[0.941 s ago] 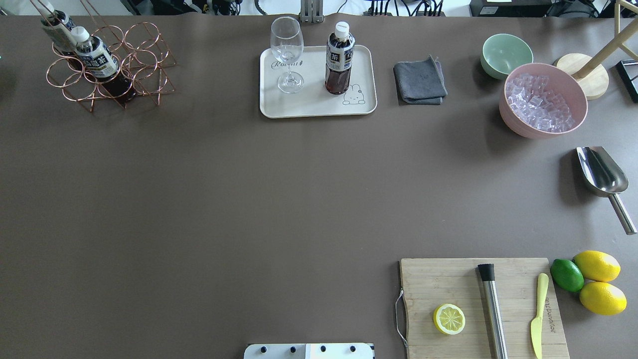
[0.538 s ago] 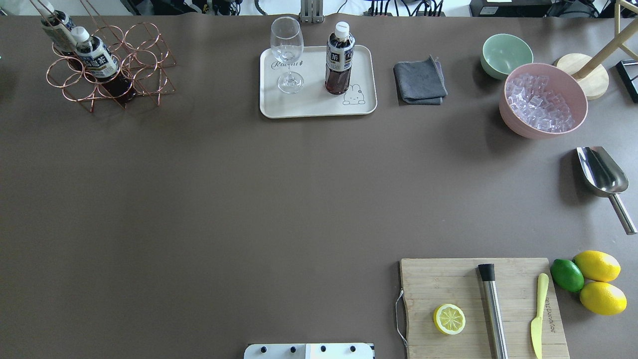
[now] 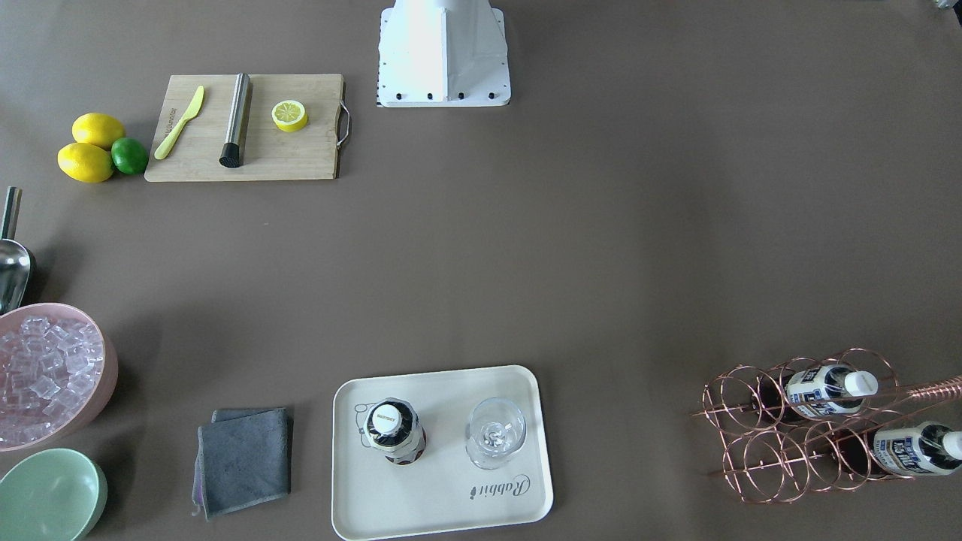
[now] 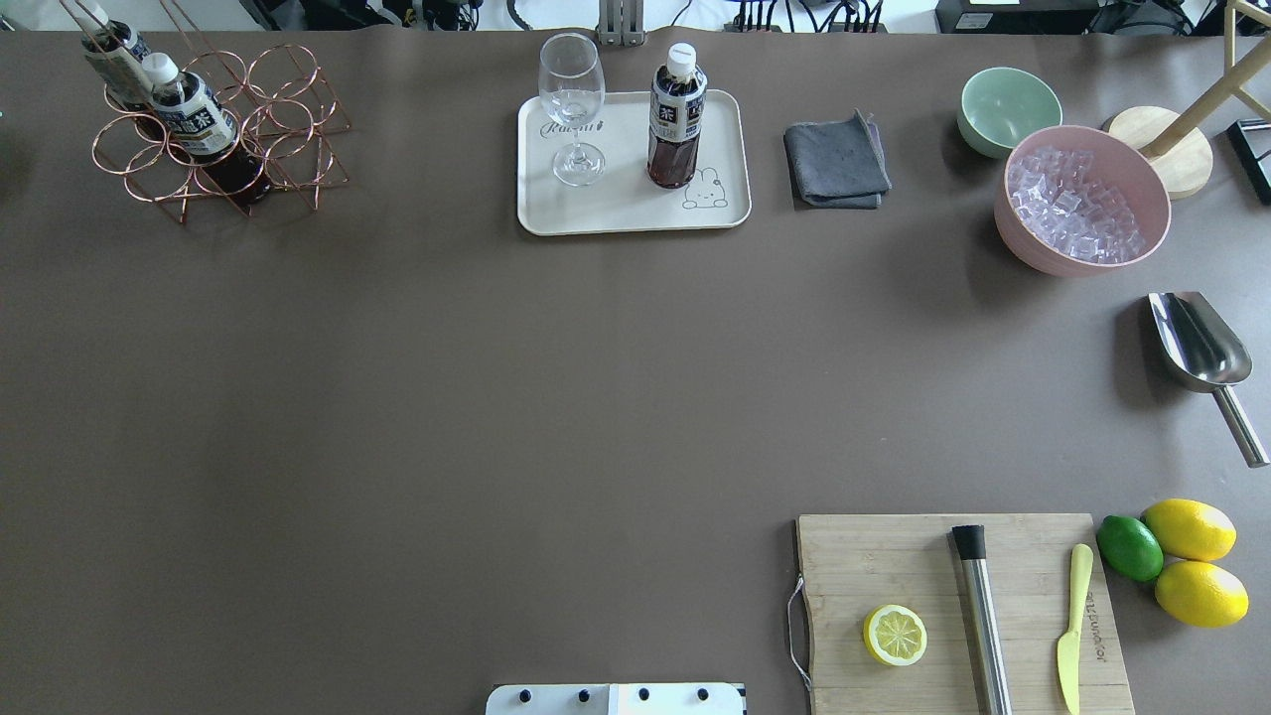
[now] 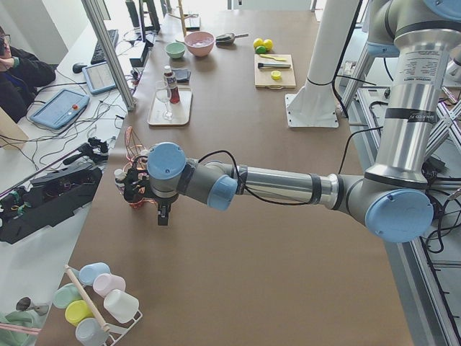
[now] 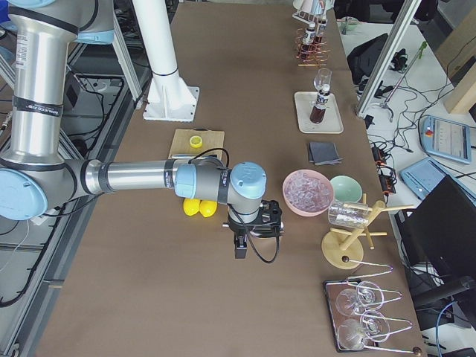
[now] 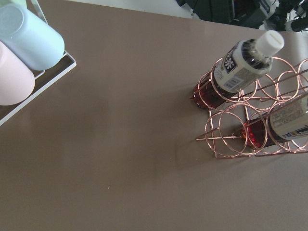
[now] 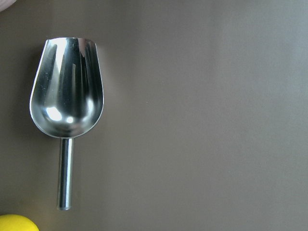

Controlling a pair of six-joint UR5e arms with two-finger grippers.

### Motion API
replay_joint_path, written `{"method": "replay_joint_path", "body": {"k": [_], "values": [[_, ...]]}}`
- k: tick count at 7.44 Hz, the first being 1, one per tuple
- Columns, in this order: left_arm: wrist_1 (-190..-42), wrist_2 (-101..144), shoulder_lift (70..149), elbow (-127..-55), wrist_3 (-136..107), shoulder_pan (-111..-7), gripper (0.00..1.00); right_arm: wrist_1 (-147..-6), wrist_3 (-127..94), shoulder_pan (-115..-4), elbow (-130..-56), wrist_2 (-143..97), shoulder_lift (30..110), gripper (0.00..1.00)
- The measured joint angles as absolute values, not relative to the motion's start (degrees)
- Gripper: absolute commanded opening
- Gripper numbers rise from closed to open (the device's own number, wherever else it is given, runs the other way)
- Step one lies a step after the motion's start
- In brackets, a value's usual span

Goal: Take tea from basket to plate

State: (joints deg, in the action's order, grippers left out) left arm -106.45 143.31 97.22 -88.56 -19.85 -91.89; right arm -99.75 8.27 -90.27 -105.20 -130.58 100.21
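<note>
One tea bottle [image 4: 677, 114] stands upright on the cream plate [image 4: 616, 214], beside the bear drawing; it also shows in the front view [image 3: 394, 430]. Two more tea bottles [image 4: 194, 114] [image 4: 114, 55] lean in the copper wire basket [image 4: 288, 129] at the far left. The left wrist view shows both bottles [image 7: 240, 65] [image 7: 291, 120] in the basket [image 7: 226, 139]. My left gripper [image 5: 164, 215] hangs beside the basket, apart from it. My right gripper [image 6: 239, 249] hangs over the table near the pink bowl. I cannot tell whether either is open or shut.
A wine glass [image 4: 573, 109] stands on the plate. A grey cloth [image 4: 836, 159], green bowl [image 4: 1008, 109], pink bowl of ice [image 4: 1082, 199] and metal scoop [image 4: 1201, 348] lie to the right. A cutting board [image 4: 894, 556] with half lemon, muddler and knife sits near right.
</note>
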Motion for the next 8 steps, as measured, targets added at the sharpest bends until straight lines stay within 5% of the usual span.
{"method": "replay_joint_path", "body": {"k": [4,8], "values": [[-82.4,132.4,99.9,-89.6,-5.7,-89.8,0.98,-99.8,8.2,-90.3,-105.1,-130.7,100.3,1.0],[-77.1,129.7,99.6,-90.9,-3.5,-90.2,0.98,-100.8,7.5,-90.3,-106.8,-130.6,101.0,1.0]]}}
